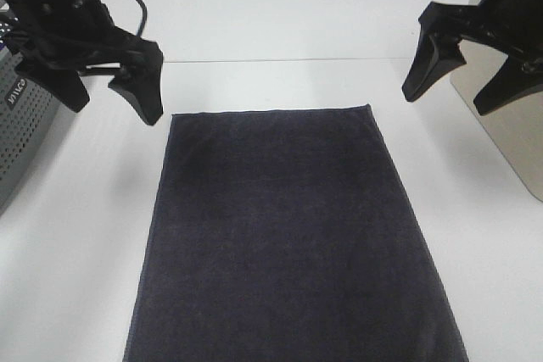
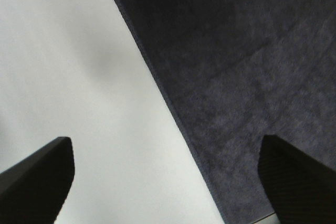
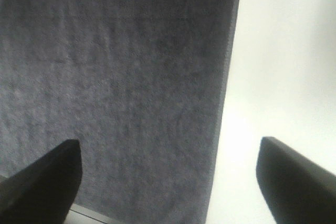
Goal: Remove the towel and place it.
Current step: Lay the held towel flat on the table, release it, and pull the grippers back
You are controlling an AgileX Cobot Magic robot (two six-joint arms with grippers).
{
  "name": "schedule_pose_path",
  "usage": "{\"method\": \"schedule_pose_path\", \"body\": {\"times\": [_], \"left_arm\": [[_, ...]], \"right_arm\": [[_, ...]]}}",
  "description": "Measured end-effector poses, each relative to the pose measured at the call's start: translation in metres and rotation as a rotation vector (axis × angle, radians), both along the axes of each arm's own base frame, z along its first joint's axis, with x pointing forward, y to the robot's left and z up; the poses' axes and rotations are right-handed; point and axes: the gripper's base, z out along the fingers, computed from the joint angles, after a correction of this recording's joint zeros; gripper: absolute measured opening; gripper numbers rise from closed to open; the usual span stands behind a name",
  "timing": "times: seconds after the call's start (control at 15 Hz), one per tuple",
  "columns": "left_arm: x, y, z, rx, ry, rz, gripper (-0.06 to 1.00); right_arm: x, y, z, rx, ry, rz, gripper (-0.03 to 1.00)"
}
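We see the dark towel [image 1: 288,235] spread flat on the white table [image 1: 76,235], its long axis running from the grippers toward the camera. Our left gripper [image 1: 114,106] and right gripper [image 1: 450,99] each hover high outside a side edge of the towel, wide open, empty, equally near.

Lit brightly and evenly from above. Washed out to near-white glare on the table [image 1: 76,243] either side of the towel [image 1: 288,235]. Noted one soft grey shadow patch just beside the towel's edge in the left wrist view. Resolved the towel's nap with slight grain. Rendered the fingertips [image 2: 37,177] near the towel blurred, out of focus
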Motion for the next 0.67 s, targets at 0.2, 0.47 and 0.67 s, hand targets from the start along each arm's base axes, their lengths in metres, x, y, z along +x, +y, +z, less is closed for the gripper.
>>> {"method": "schedule_pose_path", "body": {"times": [0.2,0.47,0.67], "left_arm": [[0.039,0.028,-0.008,-0.194,0.006,0.06,0.89],[0.088,0.023,-0.051,-0.257,0.022,0.078,0.89],[0.108,0.028,-0.09,-0.254,0.079,0.101,0.89]], "right_arm": [[0.045,0.003,0.002,0.07,-0.017,0.074,0.88],[0.111,0.006,-0.037,0.052,0.023,0.128,0.88],[0.147,0.009,-0.073,0.053,0.035,0.135,0.88]]}}
